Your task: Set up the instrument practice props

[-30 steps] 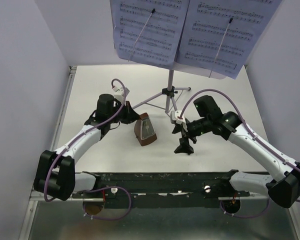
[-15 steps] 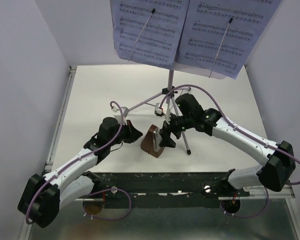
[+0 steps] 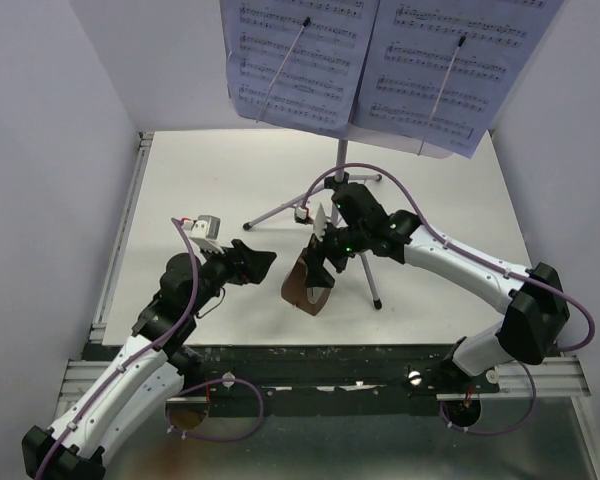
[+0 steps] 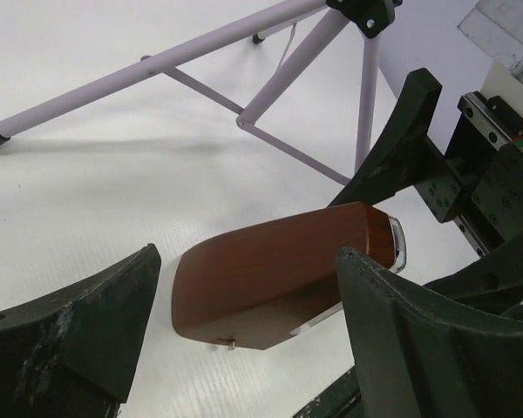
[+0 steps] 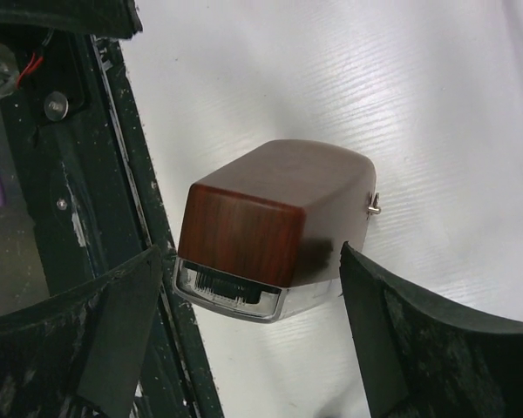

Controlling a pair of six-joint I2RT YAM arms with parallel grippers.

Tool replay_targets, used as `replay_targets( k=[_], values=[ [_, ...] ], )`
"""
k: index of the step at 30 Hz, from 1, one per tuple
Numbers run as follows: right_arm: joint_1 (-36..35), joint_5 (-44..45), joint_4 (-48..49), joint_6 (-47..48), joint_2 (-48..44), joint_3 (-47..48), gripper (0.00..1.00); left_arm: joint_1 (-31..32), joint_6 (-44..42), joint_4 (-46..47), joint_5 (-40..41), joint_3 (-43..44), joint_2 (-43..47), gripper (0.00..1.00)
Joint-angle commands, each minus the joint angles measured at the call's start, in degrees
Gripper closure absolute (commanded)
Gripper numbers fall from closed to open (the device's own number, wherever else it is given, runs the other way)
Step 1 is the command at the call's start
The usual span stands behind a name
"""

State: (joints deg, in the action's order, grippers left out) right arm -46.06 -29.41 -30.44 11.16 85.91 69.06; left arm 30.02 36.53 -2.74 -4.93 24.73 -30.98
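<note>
Metronome point(image 3: 302, 285) on table point(image 3: 200, 180), before music stand point(image 3: 340, 160); sheet-music pages point(image 3: 300, 60) on stand; left gripper point(image 3: 260, 258) left of metronome.

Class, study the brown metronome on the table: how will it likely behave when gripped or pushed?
The metronome looks like a rigid, glossy shell, so it probably will not flex but may slip. Its sides taper, so a grip could slide toward the narrow end. A push near that end would likely tip it rather than slide it.

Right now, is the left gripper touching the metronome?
No. In the left wrist view, table shows between one finger and the metronome, but the other finger overlaps it.
</note>
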Motion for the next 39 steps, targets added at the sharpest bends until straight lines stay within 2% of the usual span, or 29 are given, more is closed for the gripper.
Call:
replay_targets(
  k=[1, 2, 3, 4, 6, 9, 15, 18, 24, 27, 32, 36, 39],
  values=[
    [-1.04, 2.86, 0.55, -0.79, 1.02, 1.08, 0.14, 0.04, 1.61, 1.77, -5.08, -0.56, -1.97, 0.08],
    [-1.13, 3.21, 0.64, -0.53, 1.02, 0.99, 0.19, 0.04, 1.96, 2.39, -6.4, -0.39, -2.76, 0.08],
    [-1.13, 3.48, 0.47, -0.35, 1.19, 0.99, 0.29, 0.04, 2.4, 4.04, -7.63, -0.56, -3.38, 0.08],
    [-1.22, 3.57, 0.29, 0.0, 1.19, 1.17, 0.43, -0.05, 2.92, 5.02, -8.51, -0.47, -4.25, 0.07],
    [-1.22, 4.44, -0.06, 0.88, 1.1, 0.99, 0.6, 0.04, 2.84, 7.04, -10.44, -0.47, -5.57, 0.07],
    [-1.31, 5.41, -0.24, 4.3, -0.12, -0.06, 0.71, -0.05, 1.53, 7.75, -13.17, 0.75, -7.6, 0.07],
    [-1.31, 0.59, -0.59, 17.47, -3.2, -3.4, 0.76, -0.05, 2.92, 9.5, -16.6, 1.81, -9.54, 0.07],
    [-1.31, 1.54, 0.02, 21.44, -3.38, -3.84, 0.76, 0.04, 5.03, 11.35, -18.8, 1.2, -9.36, 0.07],
    [-1.22, 3.22, 1.08, 24.0, -3.47, -4.19, 0.77, 0.04, 12.94, 22.24, -22.93, -3.28, -10.76, 0.07],
    [-1.22, 3.22, 1.08, 23.91, -3.12, -4.37, 0.78, 0.21, 14.53, 24.63, -24.42, -3.46, -13.22, 0.07],
    [-1.31, 3.04, 1.26, 23.65, -3.55, -5.07, 0.78, 0.39, 12.69, 17.88, -21.01, -1.01, -18.4, 0.2],
    [-1.31, 3.39, 1.17, 23.65, -4.34, -6.04, 0.79, 0.65, 9.26, 7.33, -16.44, 1.89, -22.01, 0.33],
    [-1.22, 4.18, 1.43, 24.0, -5.48, -7.18, 0.83, 0.83, 8.21, 4.6, -15.73, 1.03, -23.33, 0.36]
  ],
)
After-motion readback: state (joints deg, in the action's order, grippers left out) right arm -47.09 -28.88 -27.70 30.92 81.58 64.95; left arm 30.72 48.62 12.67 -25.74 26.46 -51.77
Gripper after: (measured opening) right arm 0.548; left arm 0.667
